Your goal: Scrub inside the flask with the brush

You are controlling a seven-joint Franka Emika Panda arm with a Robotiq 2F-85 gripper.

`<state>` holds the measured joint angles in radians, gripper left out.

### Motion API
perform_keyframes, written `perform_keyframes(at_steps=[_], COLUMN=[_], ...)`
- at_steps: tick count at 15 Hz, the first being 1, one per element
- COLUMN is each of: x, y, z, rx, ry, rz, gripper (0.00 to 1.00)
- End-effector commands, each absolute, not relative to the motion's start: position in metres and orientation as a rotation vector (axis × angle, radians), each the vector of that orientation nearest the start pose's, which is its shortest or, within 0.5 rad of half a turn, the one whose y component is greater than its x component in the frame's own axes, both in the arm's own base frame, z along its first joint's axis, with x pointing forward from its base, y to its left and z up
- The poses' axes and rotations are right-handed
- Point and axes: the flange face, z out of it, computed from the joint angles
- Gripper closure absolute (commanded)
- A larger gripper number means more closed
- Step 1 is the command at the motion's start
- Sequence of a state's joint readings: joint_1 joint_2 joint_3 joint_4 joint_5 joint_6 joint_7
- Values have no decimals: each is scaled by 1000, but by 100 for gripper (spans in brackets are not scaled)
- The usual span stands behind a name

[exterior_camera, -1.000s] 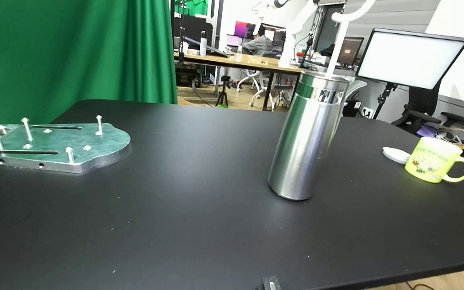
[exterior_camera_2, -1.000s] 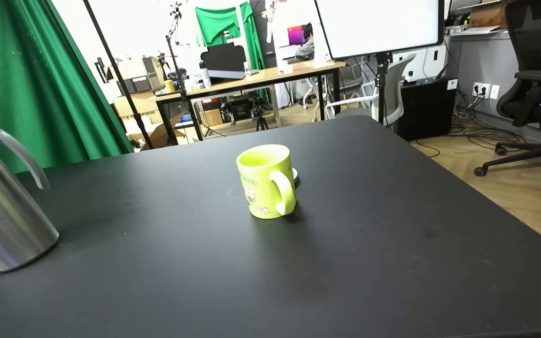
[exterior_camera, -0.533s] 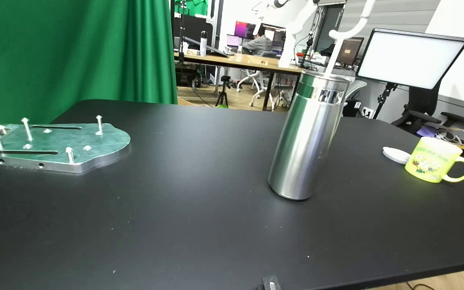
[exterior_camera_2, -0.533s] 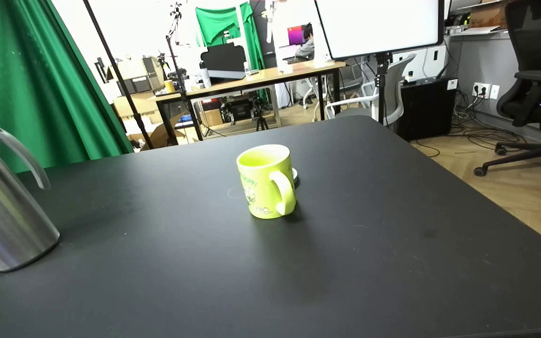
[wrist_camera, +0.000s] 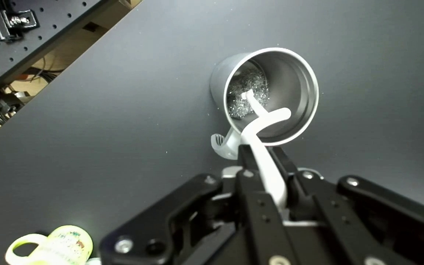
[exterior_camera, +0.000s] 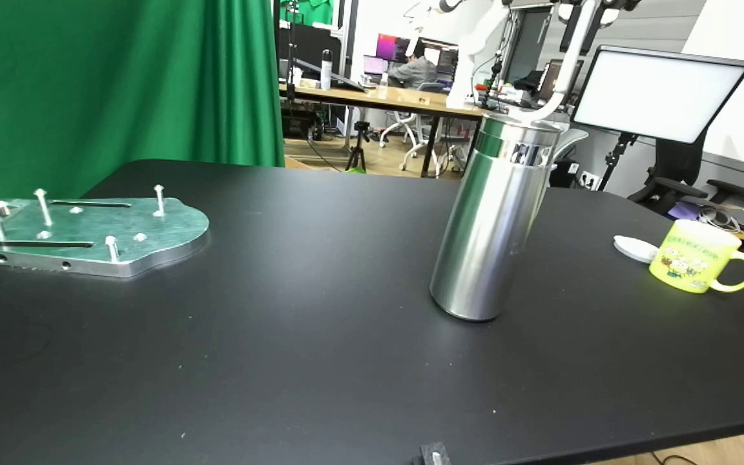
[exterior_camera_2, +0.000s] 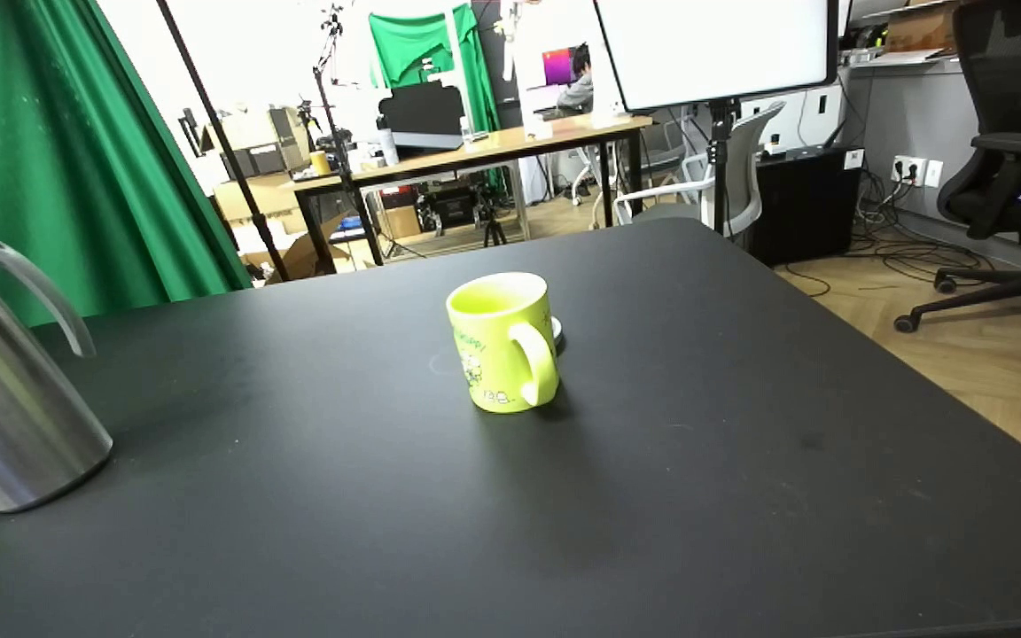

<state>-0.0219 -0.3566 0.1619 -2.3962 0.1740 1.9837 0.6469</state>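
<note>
The flask is a tall brushed-steel cylinder standing on the black table in both exterior views [exterior_camera: 485, 239] [exterior_camera_2: 14, 399], with a grey handle on one side. In the wrist view I look down into its open mouth, past its outer wall [wrist_camera: 219, 82]. My gripper [wrist_camera: 261, 152] is shut on the white bent handle of the brush [wrist_camera: 267, 165]. The bristly brush head shows inside the flask, low against one side. In an exterior view the brush [exterior_camera: 566, 77] enters the flask mouth with its bend at the rim. My gripper [exterior_camera: 595, 26] shows at the top edge there.
A yellow-green mug [exterior_camera: 695, 256] stands on the table, also in an exterior view [exterior_camera_2: 506, 346], with a white lid-like disc [exterior_camera: 635, 248] beside it. A metal plate with upright bolts [exterior_camera: 88, 226] lies at the table's far side from the mug. A green curtain [exterior_camera: 120, 77] hangs behind.
The brush has moved down deeper into the flask; its bend has dropped from well above the rim to rim level. My gripper has come into view at the top. The flask stays put.
</note>
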Motion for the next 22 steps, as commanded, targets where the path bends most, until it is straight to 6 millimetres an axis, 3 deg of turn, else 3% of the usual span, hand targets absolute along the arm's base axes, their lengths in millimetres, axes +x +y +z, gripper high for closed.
perform_keyframes(at_steps=[1,7,11,16,22], x=[410,381,377,401,432], y=[90,108,102,82,69], z=[470,514,529,510,465], rx=[-2978,-3013,-2968,-2882,-2851], ry=[894,828,821,885,956], rz=[126,37,-11,8,103], gripper=[96,96,96,96,96])
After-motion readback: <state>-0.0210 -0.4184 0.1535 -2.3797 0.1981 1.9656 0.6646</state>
